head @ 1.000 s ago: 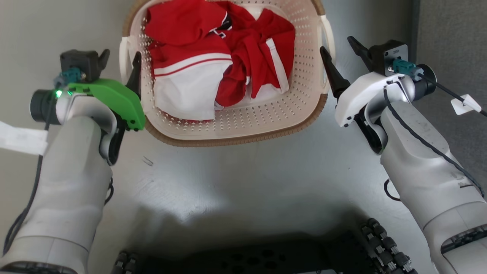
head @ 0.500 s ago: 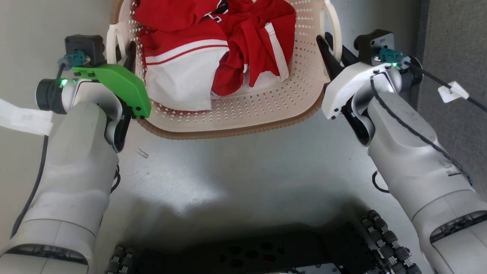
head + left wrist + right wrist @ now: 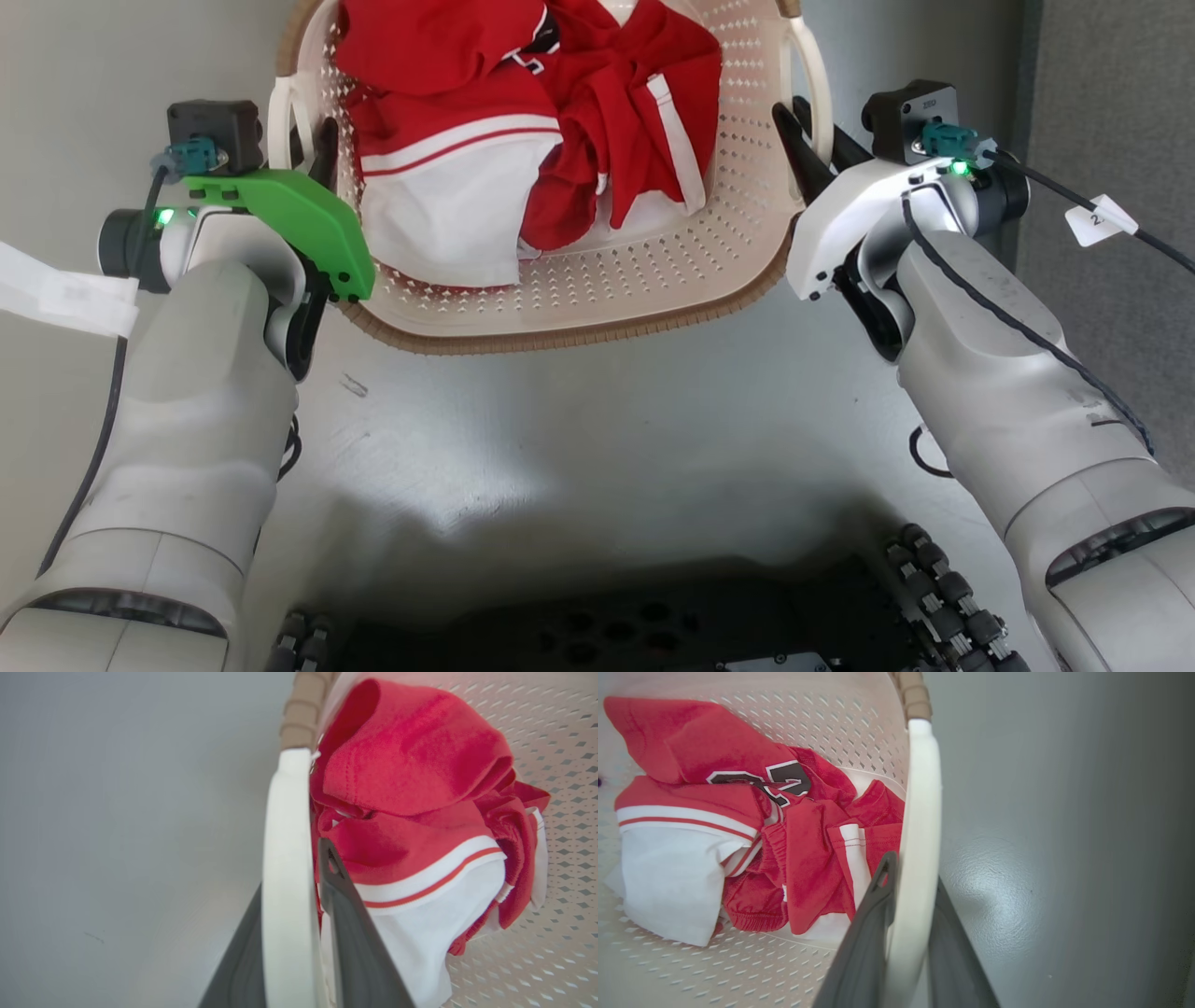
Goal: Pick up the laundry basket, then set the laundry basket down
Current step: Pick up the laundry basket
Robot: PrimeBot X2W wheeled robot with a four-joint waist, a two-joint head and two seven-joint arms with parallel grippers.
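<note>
The laundry basket [image 3: 635, 271], cream perforated plastic with a brown rim, sits at the top middle of the head view and holds red and white clothes [image 3: 523, 121]. My left gripper [image 3: 303, 149] is shut on the basket's left white loop handle [image 3: 280, 112]. In the left wrist view that handle [image 3: 287, 835] runs between the two dark fingers of this gripper [image 3: 292, 868]. My right gripper [image 3: 814, 140] is shut on the right handle [image 3: 822, 84]. The right wrist view shows the right handle [image 3: 920, 812] pinched in this gripper [image 3: 915, 872], beside the clothes [image 3: 812, 858].
Grey floor [image 3: 579, 420] lies between the basket and my dark wheeled base [image 3: 635, 625]. A darker grey strip [image 3: 1111, 112] runs down the right side. A white tag [image 3: 1100, 222] hangs on the right arm's cable, and white tape [image 3: 65, 294] is on the left arm.
One second ago both grippers stood open beside the handles; they have since moved in and shut on them. The head view has shifted, and the basket sits slightly higher in it.
</note>
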